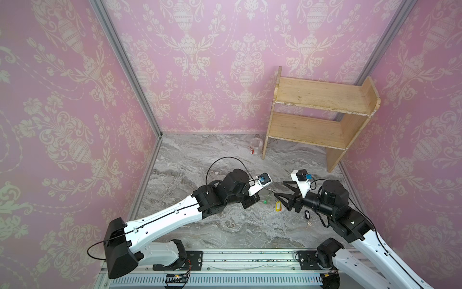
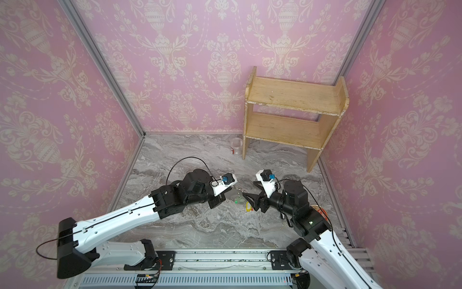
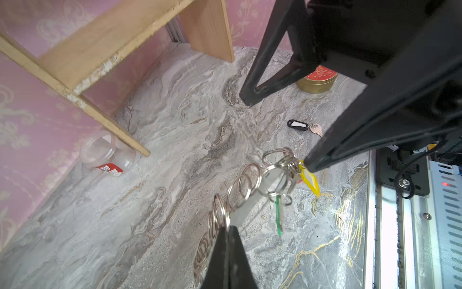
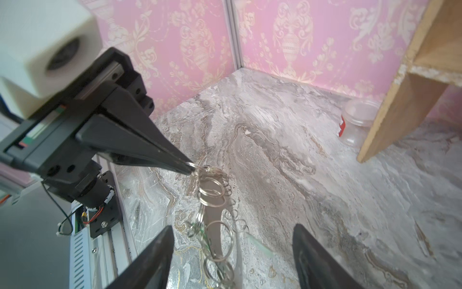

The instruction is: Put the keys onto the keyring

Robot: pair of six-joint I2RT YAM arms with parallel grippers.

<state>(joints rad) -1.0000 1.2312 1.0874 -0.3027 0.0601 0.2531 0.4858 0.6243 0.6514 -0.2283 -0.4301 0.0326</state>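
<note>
- Checking left gripper (image 4: pixel 190 168) first: state?
- Jaws fully together, pinching the end ring of the keyring (image 3: pixel 246 180). The chain of silver rings hangs from the tips, lifted over the marble table (image 1: pixel 237 232).
- Right gripper (image 1: pixel 278 188)?
- Spread wide, nothing in it. In the right wrist view the chain drops between its two fingers (image 4: pixel 155 255) and touches neither. The left wrist view puts one fingertip right at the yellow tag (image 3: pixel 310 179). Contact or not, can't tell.
- Keys?
- Yellow tag and green tag (image 3: pixel 278 215) are bunched at the far end of the chain with a cluster of small rings. The green one dangles below the cluster. The grey strap (image 3: pixel 243 211) runs along behind the rings. Whether that end rests on the table, can't tell. In both top views the bunch sits between the two grippers, around mid-table.
- Anything off the ring?
- Black-tagged key (image 3: pixel 298 123) lies flat on the table by itself, apart from the chain, on the right arm's side.
- Clutter?
- Wooden shelf (image 1: pixel 320 120) stands back right against the wall. A clear plastic jar (image 1: pixel 256 146) stands upright just beside the shelf's left leg. A red-lidded tin (image 3: pixel 317 77) sits on the table beyond the right gripper, well apart from the bunch.
</note>
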